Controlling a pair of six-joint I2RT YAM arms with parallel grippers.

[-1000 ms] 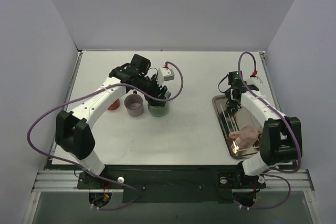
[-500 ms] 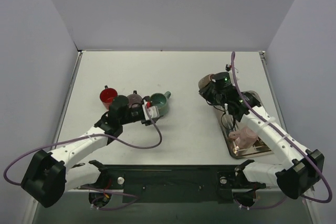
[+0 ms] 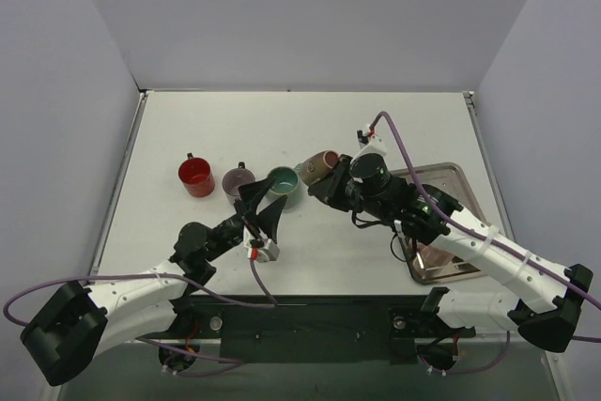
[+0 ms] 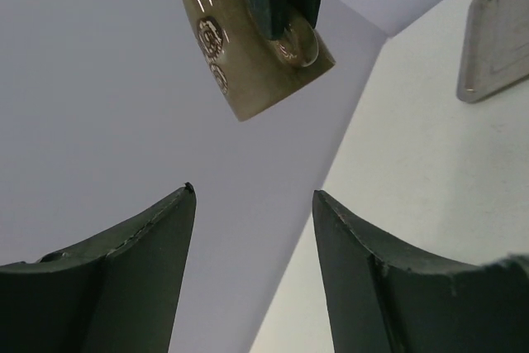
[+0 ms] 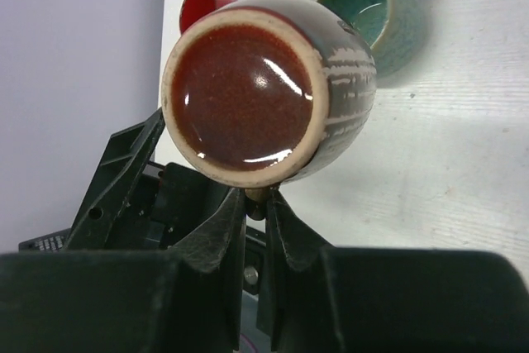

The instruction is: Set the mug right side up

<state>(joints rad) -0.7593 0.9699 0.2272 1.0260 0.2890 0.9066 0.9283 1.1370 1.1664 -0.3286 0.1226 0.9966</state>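
Note:
A brown-glazed mug with a pale patterned outside (image 3: 319,164) hangs in the air on its side, above the table middle. My right gripper (image 3: 336,180) is shut on its handle. In the right wrist view the mug's base (image 5: 244,93) faces the camera and the gripper (image 5: 258,200) pinches the handle below the rim. My left gripper (image 3: 261,196) is open and empty, tilted upward just left of the mug. In the left wrist view the left gripper (image 4: 252,204) points up at the held mug (image 4: 248,47).
Three upright mugs stand in a row at the table's left middle: red (image 3: 195,177), mauve (image 3: 238,181) and teal (image 3: 283,184). A metal tray (image 3: 453,177) lies at the right, partly under my right arm. The teal mug (image 5: 376,14) sits just left of the held mug.
My right gripper carried the mug left from over the tray to the table middle. My left arm pulled back toward the near edge and its open gripper now points up.

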